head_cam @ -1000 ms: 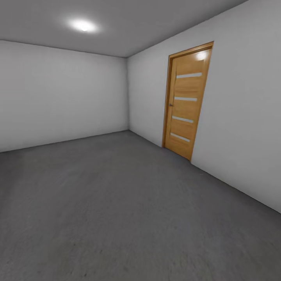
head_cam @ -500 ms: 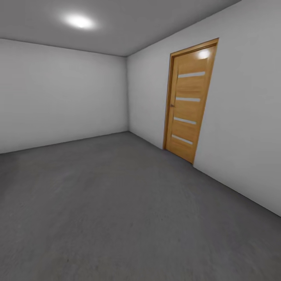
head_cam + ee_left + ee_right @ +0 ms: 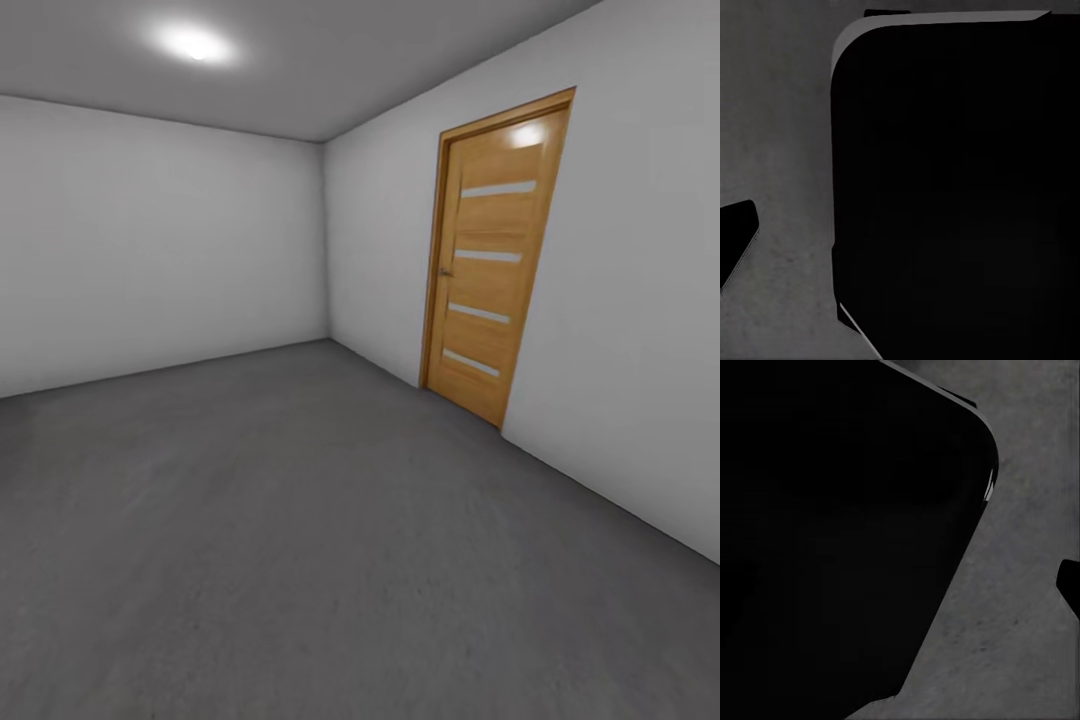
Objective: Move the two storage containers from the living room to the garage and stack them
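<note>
**Crossing the garage, containers out of sight**

Beside the wooden door (image 3: pixel 490 262), a honey-coloured slab with four pale horizontal strips, the robot is looking across the garage: plain white-grey walls (image 3: pixel 160 240), a round ceiling light (image 3: pixel 195 44) glowing at the upper left of the view, and the dark grey speckled concrete floor (image 3: pixel 300 540) running from the door's threshold out toward the camera.

Judging by this, the step in hand is travel, either arriving with a load or heading back for one; which, I cannot tell. The orange-red storage containers are not appearing anywhere near the door, so their whereabouts are unknown.

Each wrist camera is facing a large black rounded-cornered body (image 3: pixel 952 187) (image 3: pixel 832 532) over the same grey floor, and whether either claw is apart or together cannot be told.

Next, the move is calling for finding a container, or a bare floor patch away from the door.

No brand, label or writing is readable.
</note>
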### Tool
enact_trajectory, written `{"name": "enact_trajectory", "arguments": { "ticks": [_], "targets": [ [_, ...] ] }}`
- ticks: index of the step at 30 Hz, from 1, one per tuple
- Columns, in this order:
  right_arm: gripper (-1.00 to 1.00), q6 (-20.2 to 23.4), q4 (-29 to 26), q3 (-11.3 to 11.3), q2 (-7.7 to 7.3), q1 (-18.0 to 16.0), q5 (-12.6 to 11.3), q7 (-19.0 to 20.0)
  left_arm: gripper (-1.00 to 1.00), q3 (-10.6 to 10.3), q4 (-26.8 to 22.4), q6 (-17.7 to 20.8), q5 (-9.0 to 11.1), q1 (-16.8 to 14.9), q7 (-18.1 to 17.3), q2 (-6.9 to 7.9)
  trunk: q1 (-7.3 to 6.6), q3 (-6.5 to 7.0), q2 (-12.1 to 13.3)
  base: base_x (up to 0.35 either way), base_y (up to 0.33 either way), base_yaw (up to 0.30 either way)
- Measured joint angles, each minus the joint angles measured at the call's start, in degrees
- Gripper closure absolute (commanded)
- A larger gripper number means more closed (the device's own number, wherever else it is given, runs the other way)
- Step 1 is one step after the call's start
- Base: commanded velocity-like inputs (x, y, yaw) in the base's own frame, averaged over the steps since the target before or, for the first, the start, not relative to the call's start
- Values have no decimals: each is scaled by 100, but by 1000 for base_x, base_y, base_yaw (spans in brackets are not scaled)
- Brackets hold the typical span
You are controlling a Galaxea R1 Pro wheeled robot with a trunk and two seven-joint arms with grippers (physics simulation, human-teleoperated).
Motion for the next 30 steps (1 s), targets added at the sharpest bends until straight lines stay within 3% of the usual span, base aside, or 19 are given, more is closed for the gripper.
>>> {"name": "enact_trajectory", "arguments": {
  "ticks": [30],
  "targets": [
    [-100, 1, 0, 0, 2, 0, 0, 0, -100, 1, 0, 0, -3, 0, 0, 3, 0, 0, 0, 322, 0, 0]
  ]
}}
